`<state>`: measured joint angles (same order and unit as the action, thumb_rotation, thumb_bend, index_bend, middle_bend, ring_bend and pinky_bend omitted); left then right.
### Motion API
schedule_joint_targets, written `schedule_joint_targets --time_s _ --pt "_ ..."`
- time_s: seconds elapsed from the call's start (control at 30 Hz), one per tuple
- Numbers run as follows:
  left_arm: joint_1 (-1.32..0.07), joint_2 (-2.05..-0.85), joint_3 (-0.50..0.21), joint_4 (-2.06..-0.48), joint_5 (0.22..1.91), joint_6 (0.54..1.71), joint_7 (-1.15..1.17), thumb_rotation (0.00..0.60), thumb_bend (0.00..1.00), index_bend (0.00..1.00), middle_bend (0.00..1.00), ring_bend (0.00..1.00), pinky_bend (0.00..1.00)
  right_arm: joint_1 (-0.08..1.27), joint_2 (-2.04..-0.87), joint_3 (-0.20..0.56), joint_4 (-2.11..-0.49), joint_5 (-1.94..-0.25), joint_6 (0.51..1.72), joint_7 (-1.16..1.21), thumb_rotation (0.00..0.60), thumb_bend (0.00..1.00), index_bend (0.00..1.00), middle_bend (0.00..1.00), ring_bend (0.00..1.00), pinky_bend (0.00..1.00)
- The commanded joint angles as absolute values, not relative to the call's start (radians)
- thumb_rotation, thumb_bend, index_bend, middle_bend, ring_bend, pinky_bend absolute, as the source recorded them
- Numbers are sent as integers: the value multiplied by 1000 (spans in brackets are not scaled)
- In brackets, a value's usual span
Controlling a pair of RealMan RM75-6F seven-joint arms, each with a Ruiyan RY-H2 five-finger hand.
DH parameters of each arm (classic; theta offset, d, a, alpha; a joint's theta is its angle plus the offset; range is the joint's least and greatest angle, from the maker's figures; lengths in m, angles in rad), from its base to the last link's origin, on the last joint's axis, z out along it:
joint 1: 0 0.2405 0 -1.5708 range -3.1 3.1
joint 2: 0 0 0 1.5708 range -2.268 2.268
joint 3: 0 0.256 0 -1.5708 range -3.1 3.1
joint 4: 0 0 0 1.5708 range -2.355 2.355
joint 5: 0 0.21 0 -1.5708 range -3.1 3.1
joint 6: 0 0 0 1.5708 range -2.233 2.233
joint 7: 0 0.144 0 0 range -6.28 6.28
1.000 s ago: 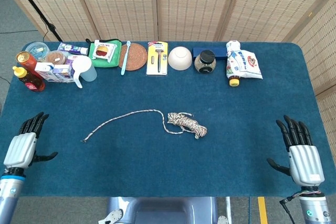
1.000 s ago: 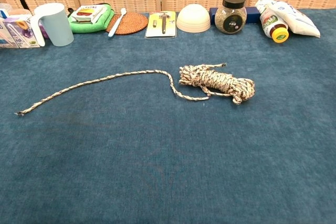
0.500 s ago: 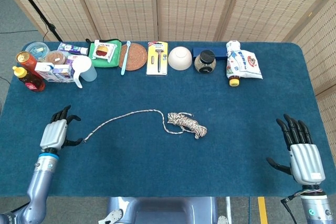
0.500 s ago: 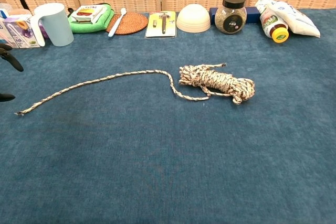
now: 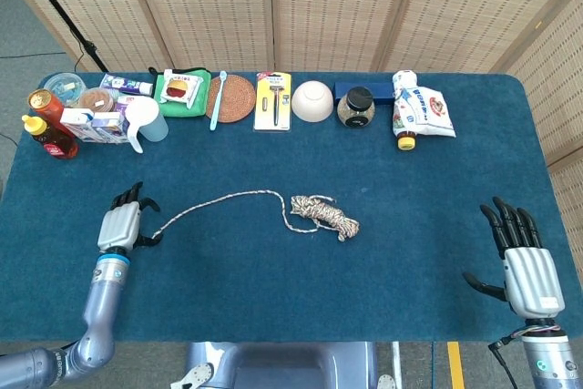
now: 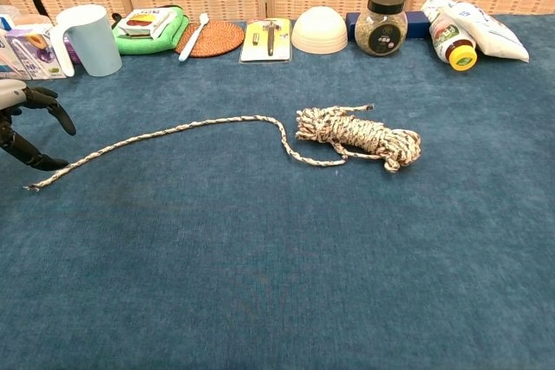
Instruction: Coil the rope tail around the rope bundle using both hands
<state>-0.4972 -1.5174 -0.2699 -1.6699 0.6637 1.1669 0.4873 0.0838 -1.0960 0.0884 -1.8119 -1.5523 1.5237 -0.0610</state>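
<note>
Rope bundle (image 6: 360, 136), tail (image 6: 156, 134) uncoiled leftward

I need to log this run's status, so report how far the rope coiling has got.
Done: none of the tail is coiled yet; the rope tail lies stretched out on the table, leading from the rope bundle. In hand: the left hand, fingers apart, is at the tail's free end without gripping it. Left: grasp the tail, bring in the right hand, which is open near the table's edge, and wrap the bundle.
</note>
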Motion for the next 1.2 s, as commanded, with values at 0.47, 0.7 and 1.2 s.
schedule_joint_targets --time_s 0.47,0.7,1.2 --pt "-562 -1613 -275 -1589 601 1210 557 600 255 400 0 0 0 88 -1093 90 -1809 -1541 1515 -51 600 0 0 0 0 0" --pt "-576 -1640 -274 -1556 582 1215 572 600 322 409 0 0 0 90 -1091 91 -1805 -1534 1511 -43 600 0 0 0 0 0" --pt "-578 -1650 -269 -1549 588 1203 548 600 450 409 0 0 0 92 -1089 90 -1804 -1532 1507 -38 600 0 0 0 0 0"
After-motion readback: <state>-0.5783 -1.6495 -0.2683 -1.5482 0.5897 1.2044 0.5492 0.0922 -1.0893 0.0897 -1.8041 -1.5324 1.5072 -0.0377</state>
